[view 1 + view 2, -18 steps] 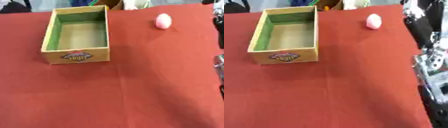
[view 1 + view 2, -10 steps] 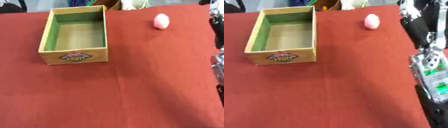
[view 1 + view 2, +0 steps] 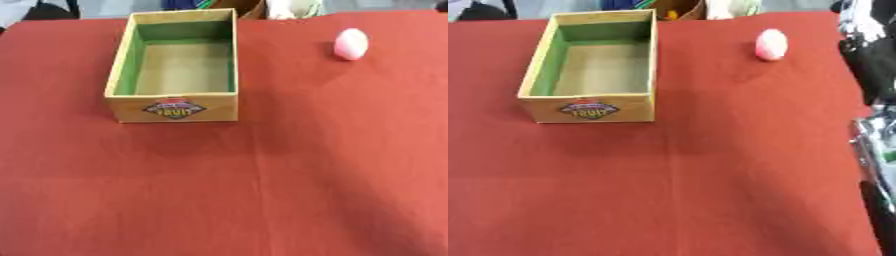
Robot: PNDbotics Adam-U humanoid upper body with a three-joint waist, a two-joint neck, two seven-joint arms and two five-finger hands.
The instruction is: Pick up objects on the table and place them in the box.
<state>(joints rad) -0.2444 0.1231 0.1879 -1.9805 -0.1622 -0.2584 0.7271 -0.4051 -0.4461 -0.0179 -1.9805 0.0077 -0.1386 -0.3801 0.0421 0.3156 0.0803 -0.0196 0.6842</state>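
**Desk:** Left to right, what is on the red table (image 3: 262, 190)?

**Me:** At far left, the box (image 3: 175, 106), open-topped, green inside, nothing in it that I can see. Its long axis runs away from me. A badge sits on the near wall; the lettering reads FRUIT, and I see no other writing. Well to the right, near the far edge, lies the egg (image 3: 351, 44), pale pink, alone on the cloth, well apart from the box. It looks about as wide as it is tall, with no clear long axis.

**Desk:** And your hands?

**Me:** My left hand shows in neither view. Along the right edge of the right eye view there is black and silver hardware, part of my right arm (image 3: 877, 65). No hand can be made out in it, so I cannot tell whether the fingers are spread, pressed together or pinching anything.

**Desk:** Which side takes the egg?

**Me:** The right, I judge. The egg lies just left of that arm at the far right of the table, so the reach goes forward and a little leftward; the carry then runs left across the cloth to the box.
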